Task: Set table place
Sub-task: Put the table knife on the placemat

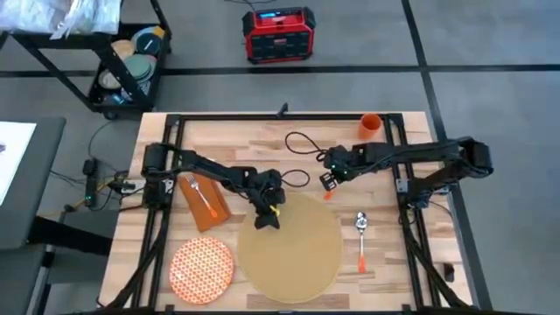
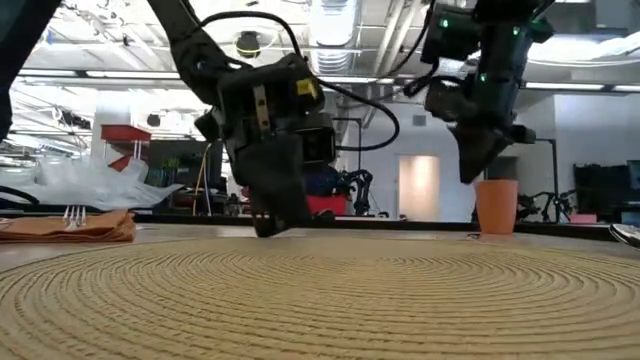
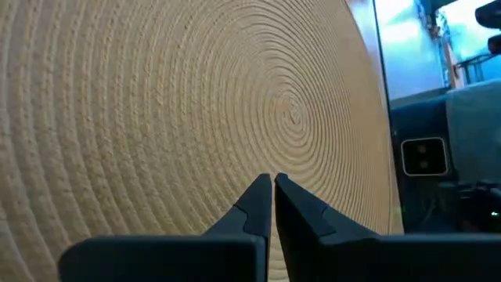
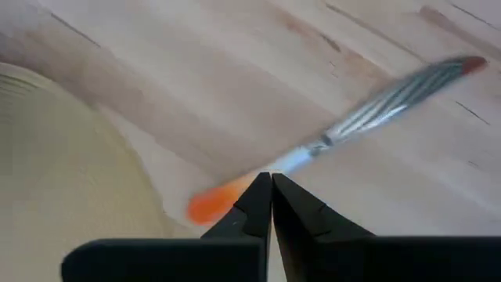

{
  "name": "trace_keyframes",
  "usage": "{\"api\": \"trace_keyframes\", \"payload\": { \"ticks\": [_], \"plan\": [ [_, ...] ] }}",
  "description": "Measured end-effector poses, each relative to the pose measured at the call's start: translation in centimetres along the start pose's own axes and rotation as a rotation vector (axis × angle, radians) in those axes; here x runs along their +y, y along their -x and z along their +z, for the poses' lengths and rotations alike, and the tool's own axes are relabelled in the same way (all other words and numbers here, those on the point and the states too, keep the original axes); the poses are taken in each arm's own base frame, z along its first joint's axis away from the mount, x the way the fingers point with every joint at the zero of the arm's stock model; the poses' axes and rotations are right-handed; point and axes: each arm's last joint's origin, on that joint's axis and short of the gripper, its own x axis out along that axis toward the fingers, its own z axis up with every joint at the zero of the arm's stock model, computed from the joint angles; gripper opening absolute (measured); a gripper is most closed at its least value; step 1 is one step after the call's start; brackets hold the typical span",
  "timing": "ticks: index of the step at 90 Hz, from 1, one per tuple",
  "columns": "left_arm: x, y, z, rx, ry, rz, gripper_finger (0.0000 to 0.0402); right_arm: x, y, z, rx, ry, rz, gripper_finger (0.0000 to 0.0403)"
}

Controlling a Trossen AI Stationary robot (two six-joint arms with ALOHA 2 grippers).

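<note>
The round tan woven placemat point(image 1: 297, 249) lies at the table's point(image 1: 227, 140) near middle. My left gripper point(image 1: 267, 216) is shut, its tips down at the mat's far-left rim point(image 2: 268, 230). To its left a rust-orange napkin point(image 1: 203, 203) carries a fork. The orange-patterned plate point(image 1: 201, 267) lies at the near left, and a spoon point(image 1: 360, 238) to the mat's right. The orange cup point(image 1: 370, 125) stands at the far right. My right gripper point(image 1: 331, 181) hovers beyond the mat's far-right rim, shut and empty above an orange-handled knife point(image 4: 376, 102). My left gripper touches the placemat near its far-left rim point(image 3: 270, 160) with shut fingers that slant down from the far left. Whether any of the mat lies between the fingers, I cannot tell. The mat lies flat. My right gripper holds its two fingers shut above the knife's orange handle point(image 4: 231, 194), near where the steel begins. The fingers point down and don't touch the knife. The knife lies on the table, with its blade point(image 4: 407, 86) sticking out to one side.
A black cable point(image 1: 302, 144) loops on the table's far middle. Bare wood lies between the mat and the cup. Beyond the table's far edge a red device point(image 1: 278, 33) sits on the floor, and a black cart point(image 1: 131, 66) stands off the far left.
</note>
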Motion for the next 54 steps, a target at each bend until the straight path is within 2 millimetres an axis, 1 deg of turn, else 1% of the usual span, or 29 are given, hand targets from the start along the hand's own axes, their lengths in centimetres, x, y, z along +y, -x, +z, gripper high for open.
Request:
{"api": "trace_keyframes", "payload": {
  "ticks": [7, 14, 24, 36, 43, 54],
  "plan": [
    [0.1, 0.4, 0.0, -0.004, 0.002, 0.014, 0.0000, -0.5, -1.5, 0.1, 0.039, -0.035, -0.049, 0.0024],
    [0.3, 0.7, 0.2, -0.013, 0.003, 0.025, 0.0000, -1.0, -2.8, 0.2, 0.076, -0.090, -0.092, 0.0051],
    [0.7, 1.0, 0.3, -0.021, 0.004, 0.031, 0.0000, -1.6, -4.4, 1.0, 0.086, -0.134, -0.114, 0.0077],
    [0.8, 1.1, 0.3, -0.023, -0.023, 0.032, 0.0000, -2.1, -5.7, 2.0, 0.079, -0.175, -0.118, 0.0080],
    [0.8, 1.1, 0.3, -0.023, -0.025, 0.032, 0.0000, -2.4, -6.6, 2.2, 0.105, -0.188, -0.126, 0.0079],
    [0.8, 1.1, 0.2, -0.020, -0.032, 0.033, 0.0000, -2.3, -7.9, 2.4, 0.190, -0.197, -0.067, 0.0078]
  ]
}}
